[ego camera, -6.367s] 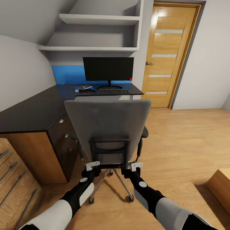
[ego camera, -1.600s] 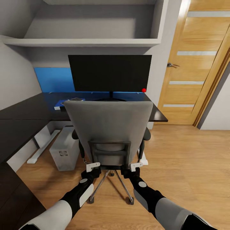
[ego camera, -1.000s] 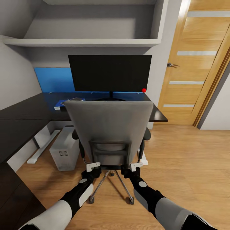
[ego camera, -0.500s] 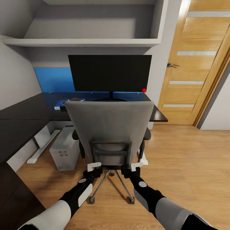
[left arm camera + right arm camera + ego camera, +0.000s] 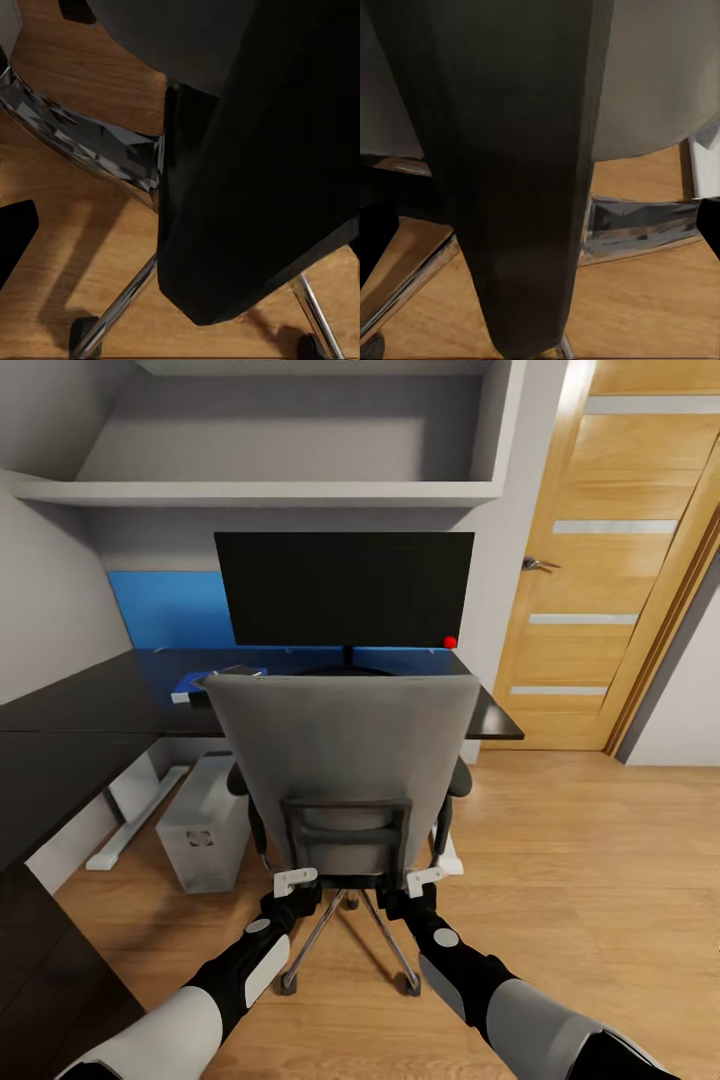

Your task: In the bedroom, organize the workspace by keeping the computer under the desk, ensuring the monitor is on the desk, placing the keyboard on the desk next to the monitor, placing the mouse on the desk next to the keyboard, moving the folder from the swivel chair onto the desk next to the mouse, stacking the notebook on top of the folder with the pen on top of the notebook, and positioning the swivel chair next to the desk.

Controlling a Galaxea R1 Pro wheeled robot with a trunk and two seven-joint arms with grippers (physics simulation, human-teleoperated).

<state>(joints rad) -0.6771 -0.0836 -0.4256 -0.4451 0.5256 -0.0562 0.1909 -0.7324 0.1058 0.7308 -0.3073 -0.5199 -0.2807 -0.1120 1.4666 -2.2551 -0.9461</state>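
While the left gripper [image 5: 295,880] and right gripper [image 5: 428,878] are set against the black frame at the back of the swivel chair [image 5: 345,760], whether they are clenched cannot be told. An even, straight push is advised, so that the chair is rolled squarely toward the desk [image 5: 110,705], the computer [image 5: 205,825] left of it being cleared; beyond, the monitor [image 5: 344,588] is seen on the desk.

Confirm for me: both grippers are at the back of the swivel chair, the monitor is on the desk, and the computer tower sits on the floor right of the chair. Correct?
Not quite. In the head view the computer stands on the floor left of the swivel chair, under the desk. The rest holds: left gripper and right gripper are at the chair's back, and the monitor is on the desk.
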